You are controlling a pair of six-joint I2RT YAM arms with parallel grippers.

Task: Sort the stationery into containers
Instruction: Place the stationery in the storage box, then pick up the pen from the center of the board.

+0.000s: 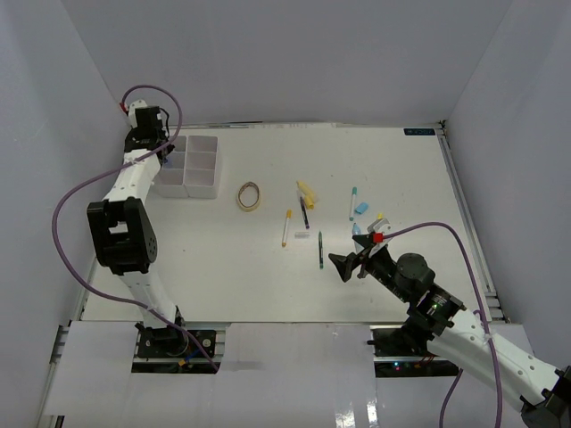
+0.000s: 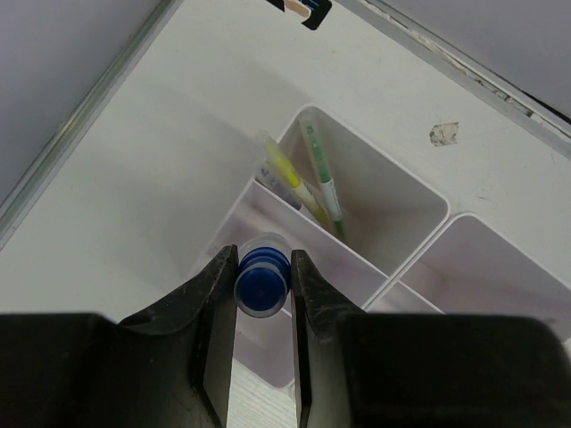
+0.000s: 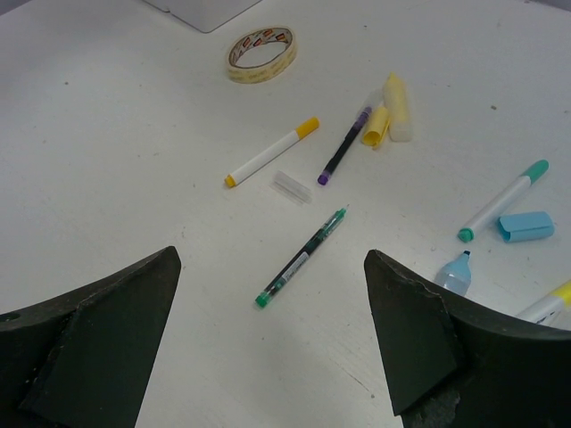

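My left gripper (image 1: pixel 164 152) (image 2: pixel 263 260) is shut on a small blue-capped bottle (image 2: pixel 262 282) and holds it over the white six-compartment tray (image 1: pixel 203 136) (image 2: pixel 385 192). One compartment holds a yellow highlighter (image 2: pixel 284 169) and a green pen (image 2: pixel 323 176). My right gripper (image 1: pixel 351 255) (image 3: pixel 269 267) is open and empty, well above the table, with a green pen (image 1: pixel 321 250) (image 3: pixel 302 259) lying beyond its fingers. Further out lie a tan tape ring (image 1: pixel 250 195) (image 3: pixel 260 53), a yellow-capped white marker (image 3: pixel 270 152), a dark pen (image 3: pixel 343 152) and a yellow highlighter (image 3: pixel 397 107).
A teal-capped marker (image 3: pixel 502 201), a blue cap (image 3: pixel 525 226), a light blue highlighter (image 3: pixel 453 272) and a yellow-tipped marker (image 3: pixel 549 303) lie right of my right gripper. A clear cap (image 3: pixel 293 186) lies by the green pen. Grey walls enclose the table.
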